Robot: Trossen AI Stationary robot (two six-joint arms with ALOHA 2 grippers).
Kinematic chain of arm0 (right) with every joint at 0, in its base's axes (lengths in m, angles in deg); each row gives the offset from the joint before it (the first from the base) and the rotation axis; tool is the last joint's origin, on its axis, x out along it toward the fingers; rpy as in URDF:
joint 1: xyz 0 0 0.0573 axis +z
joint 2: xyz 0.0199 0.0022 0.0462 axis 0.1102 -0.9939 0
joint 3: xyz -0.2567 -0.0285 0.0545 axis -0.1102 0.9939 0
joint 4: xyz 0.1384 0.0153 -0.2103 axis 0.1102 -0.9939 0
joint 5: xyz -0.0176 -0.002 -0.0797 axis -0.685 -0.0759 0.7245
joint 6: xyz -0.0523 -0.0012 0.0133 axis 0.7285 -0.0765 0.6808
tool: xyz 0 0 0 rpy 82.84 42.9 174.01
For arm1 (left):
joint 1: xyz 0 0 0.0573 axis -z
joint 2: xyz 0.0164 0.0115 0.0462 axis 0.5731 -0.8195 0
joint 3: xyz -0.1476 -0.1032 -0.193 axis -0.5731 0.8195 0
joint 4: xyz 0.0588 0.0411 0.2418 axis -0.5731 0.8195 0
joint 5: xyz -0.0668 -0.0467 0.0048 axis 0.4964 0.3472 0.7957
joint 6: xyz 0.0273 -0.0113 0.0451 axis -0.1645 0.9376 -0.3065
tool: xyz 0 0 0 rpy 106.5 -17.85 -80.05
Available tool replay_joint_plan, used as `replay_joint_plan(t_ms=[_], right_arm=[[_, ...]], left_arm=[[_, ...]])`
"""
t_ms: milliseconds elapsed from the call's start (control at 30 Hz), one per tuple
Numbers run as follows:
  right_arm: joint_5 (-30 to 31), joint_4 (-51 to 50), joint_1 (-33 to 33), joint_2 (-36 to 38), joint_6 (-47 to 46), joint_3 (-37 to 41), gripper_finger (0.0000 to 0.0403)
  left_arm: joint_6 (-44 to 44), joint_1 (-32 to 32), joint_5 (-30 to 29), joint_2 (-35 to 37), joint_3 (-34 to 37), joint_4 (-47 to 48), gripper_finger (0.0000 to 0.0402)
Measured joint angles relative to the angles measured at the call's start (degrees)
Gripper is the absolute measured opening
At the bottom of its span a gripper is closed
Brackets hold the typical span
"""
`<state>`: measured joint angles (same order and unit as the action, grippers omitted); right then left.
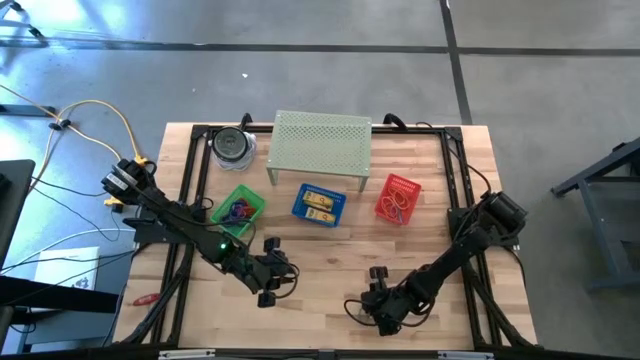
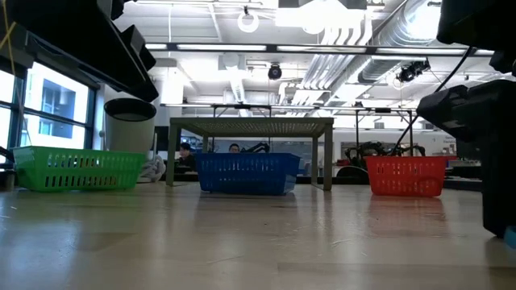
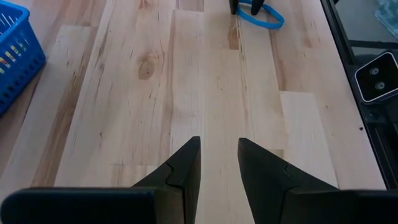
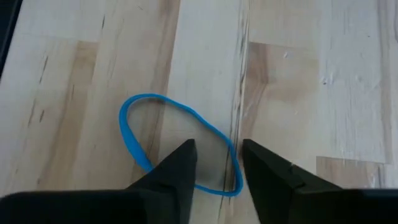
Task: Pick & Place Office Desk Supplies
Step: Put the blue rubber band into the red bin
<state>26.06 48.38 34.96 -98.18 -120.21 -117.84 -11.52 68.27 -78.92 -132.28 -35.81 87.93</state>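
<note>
On the wooden table [image 1: 330, 250] the right gripper [image 4: 216, 163] is low at the near edge, right of centre, its two dark fingers [image 4: 177, 165] standing a little apart over a blue band loop [image 4: 177, 143] that lies flat on the boards; one finger covers the near side of the loop and the other sits at its end, with the band's edge running in the gap between them, though whether the tips touch it cannot be told (nothing is clamped yet). The left gripper [image 3: 219, 163] hovers near the table's middle front, its fingers a narrow gap apart and holding nothing, bare wood beneath them; from its wrist the same blue loop shows farther off to the right. Along the far half of the table stand a green basket [image 1: 238, 209] on the left with purple and red loops inside, a blue basket [image 1: 319, 205] in the middle holding yellow blocks, and a red basket [image 1: 398, 197] on the right with red bands. Behind them is a pale green perforated shelf [image 1: 321, 145], and to its left a round clear container [image 1: 233, 146].
</note>
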Motion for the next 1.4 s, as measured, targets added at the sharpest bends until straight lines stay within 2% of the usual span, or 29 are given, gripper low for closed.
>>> replay_joint_plan(t_ms=[233,300,500,633,733,933,1000,1100,1133,1267,1400], right_arm=[[-1.3,-2.7,-1.4,0.0,-1.2,-0.1,0.0021],[-1.7,-2.9,-1.7,0.0,-1.3,-0.1,0.0008],[1.1,-5.3,-1.6,0.1,-1.3,-1.1,0.0003],[3.6,-13.3,-1.6,1.7,-1.4,-3.9,0.0003],[7.1,-23.1,-1.8,2.7,-1.5,-7.8,0.0003],[13.1,-48.6,-2.6,3.1,-9.7,-17.0,0.0003],[16.4,-56.4,-3.7,3.4,-14.3,-19.7,0.0003],[20.3,-70.9,-5.8,3.3,-26.8,-22.9,0.0003],[21.1,-72.5,-6.6,3.5,-30.6,-23.4,0.0003],[23.6,-70.9,-9.9,7.3,-29.6,-22.2,0.0003],[25.3,-71.8,-14.6,8.2,-29.6,-21.2,0.0003]], left_arm=[[0.0,0.0,0.0,0.0,0.0,0.2,0.0103],[0.0,0.0,0.0,0.0,0.0,0.2,0.0103],[0.0,0.0,0.0,0.0,0.0,0.2,0.0103],[0.0,0.0,0.0,0.0,0.0,0.2,0.0103],[0.0,0.0,0.0,0.0,0.0,0.2,0.0103],[0.0,0.0,0.0,0.0,0.0,0.2,0.0103],[0.0,0.0,0.0,0.0,0.0,0.2,0.0103],[1.1,0.0,0.0,0.0,0.0,0.2,0.0103],[1.5,0.0,0.0,0.0,0.0,0.2,0.0103],[1.6,0.0,0.0,0.0,0.0,0.2,0.0103],[2.5,0.0,0.0,0.0,0.0,0.2,0.0103]])
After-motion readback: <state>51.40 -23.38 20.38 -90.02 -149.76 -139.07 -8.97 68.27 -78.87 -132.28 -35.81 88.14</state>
